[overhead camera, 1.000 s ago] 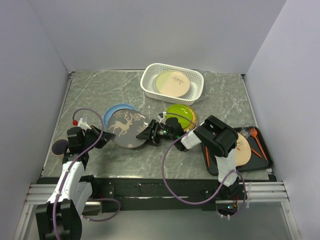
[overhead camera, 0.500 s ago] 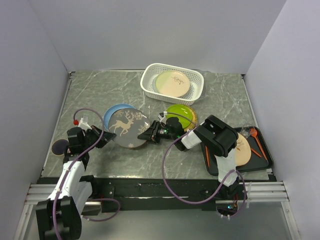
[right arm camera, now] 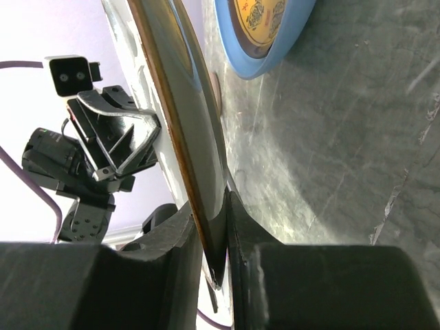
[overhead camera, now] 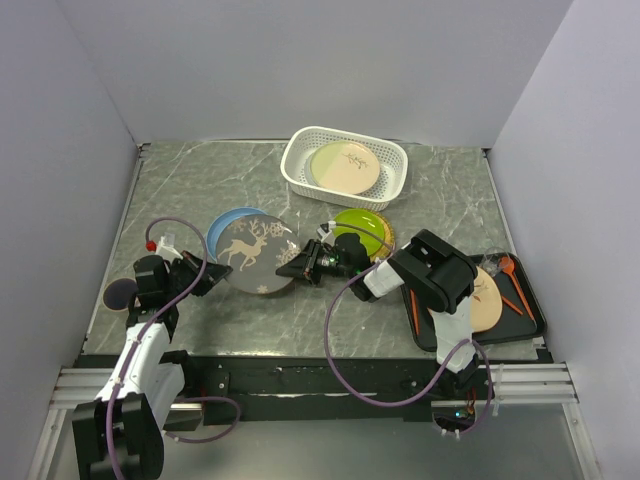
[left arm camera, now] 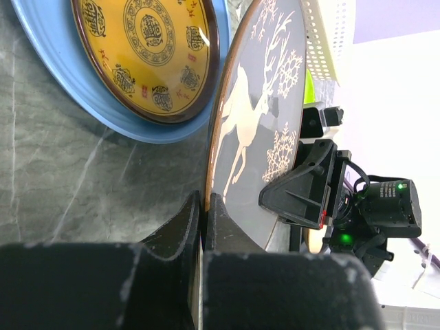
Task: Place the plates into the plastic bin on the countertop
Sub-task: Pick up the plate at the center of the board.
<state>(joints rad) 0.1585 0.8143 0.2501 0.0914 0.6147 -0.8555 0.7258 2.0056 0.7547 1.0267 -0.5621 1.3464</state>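
The dark grey deer plate (overhead camera: 255, 255) (left arm camera: 254, 124) (right arm camera: 172, 103) is tilted on the countertop (overhead camera: 180, 190) and partly overlaps a blue plate (overhead camera: 228, 220) (left arm camera: 41, 55) (right arm camera: 275, 41). My left gripper (overhead camera: 213, 272) (left arm camera: 204, 199) is shut on its left rim. On the opposite rim, my right gripper (overhead camera: 290, 268) (right arm camera: 212, 206) is shut on the same plate. A lime green plate (overhead camera: 362, 228) lies behind the right wrist. The white plastic bin (overhead camera: 295, 175) at the back holds a cream plate (overhead camera: 345, 167).
A yellow-patterned dish (left arm camera: 151, 48) sits inside the blue plate. A black tray (overhead camera: 525, 320) at the right edge carries a tan plate (overhead camera: 487, 300) and orange utensils (overhead camera: 512, 285). Walls close in the countertop on three sides.
My right gripper's jaws have shut onto the deer plate's right rim. The left gripper has kept its grip and its place.
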